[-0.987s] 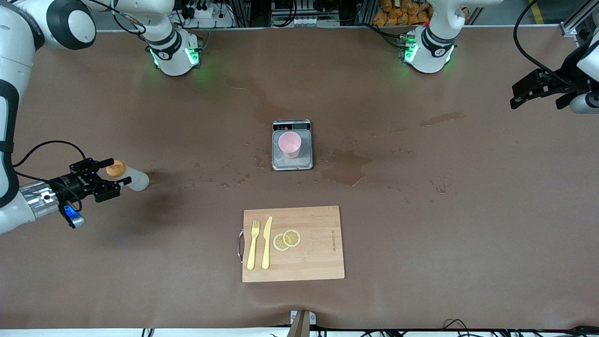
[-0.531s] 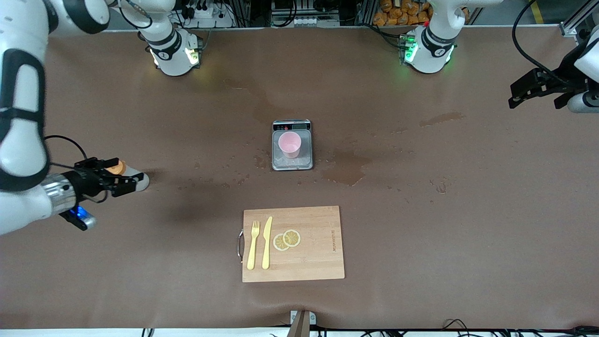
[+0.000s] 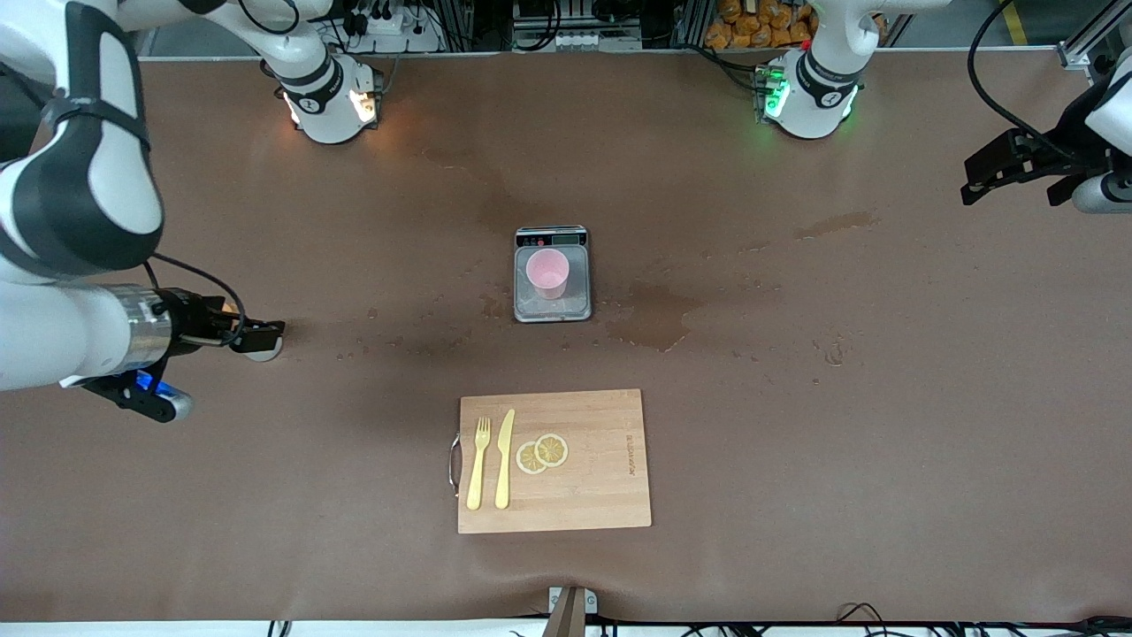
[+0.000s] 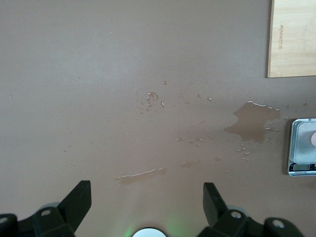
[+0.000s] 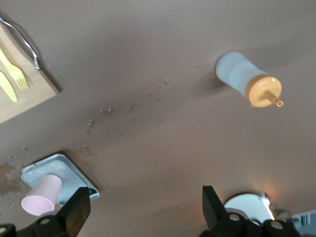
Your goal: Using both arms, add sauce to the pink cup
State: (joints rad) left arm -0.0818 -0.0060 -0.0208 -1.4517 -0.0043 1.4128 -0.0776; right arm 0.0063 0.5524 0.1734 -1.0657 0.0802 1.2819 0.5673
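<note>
Front view: we are seeing the right gripper [image 3: 256, 334], fingers spread and empty, hanging near the sauce [image 3: 263, 352], while the left gripper [image 3: 990, 168] waits open, well apart from the pink cup [image 3: 547, 273].

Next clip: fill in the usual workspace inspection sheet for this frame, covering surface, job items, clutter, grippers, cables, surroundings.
Surface: brown table with wet stains and droplets around the scale and toward the left arm's end.
Job's things: pink cup upright on the scale; sauce bottle standing at the right arm's end of the table, orange cap on.
Clutter: cutting board nearer the front camera than the scale, carrying a yellow fork, knife and two lemon slices.
Grippers: right gripper open, over the sauce bottle; left gripper open, waiting at its end of the table.
Cables: black cables loop along both wrists.
Surroundings: racks and power strips at the table edge where the bases stand.
</note>
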